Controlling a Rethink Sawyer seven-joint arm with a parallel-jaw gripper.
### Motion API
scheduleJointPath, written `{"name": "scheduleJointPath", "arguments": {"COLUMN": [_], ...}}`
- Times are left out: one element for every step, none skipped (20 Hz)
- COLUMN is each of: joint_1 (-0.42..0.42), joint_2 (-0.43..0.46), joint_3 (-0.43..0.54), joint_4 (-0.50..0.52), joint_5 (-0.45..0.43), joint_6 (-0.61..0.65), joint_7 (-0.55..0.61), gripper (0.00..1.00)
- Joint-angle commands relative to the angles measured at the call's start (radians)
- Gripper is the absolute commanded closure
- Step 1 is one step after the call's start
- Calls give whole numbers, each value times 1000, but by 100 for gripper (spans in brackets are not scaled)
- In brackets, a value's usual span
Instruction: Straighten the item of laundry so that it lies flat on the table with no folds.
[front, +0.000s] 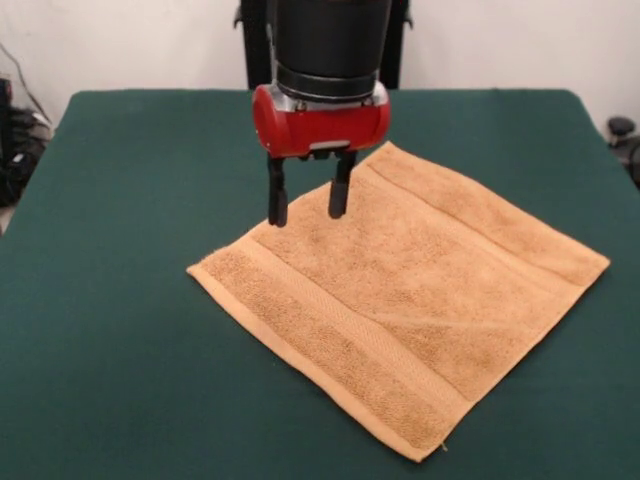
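Note:
The tan-orange terry towel (400, 290) lies spread out on the dark green table (120, 300), turned like a diamond, with smoother woven bands near its front-left and back-right edges. It looks flat, with only faint creases. No white tag shows. My gripper (308, 208) hangs from the red and black arm over the towel's far-left edge. Its two black fingers (277, 195) are apart and hold nothing. I cannot tell whether the tips touch the cloth.
The pedestal (320, 30) stands at the table's far side behind the arm. Dark cables and gear (15, 140) sit off the table's left edge, and a dark object (622, 135) off its right edge. Green cloth surrounds the towel on all sides.

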Motion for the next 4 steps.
{"name": "scheduleJointPath", "arguments": {"joint_1": [9, 11, 14, 15], "joint_2": [1, 1, 2, 1], "joint_3": [102, 98, 95, 93], "joint_4": [140, 145, 141, 148], "joint_5": [66, 70, 72, 74], "joint_6": [-58, -64, -53, -65], "joint_7": [39, 47, 41, 50], "gripper": [0, 0, 0, 0]}}
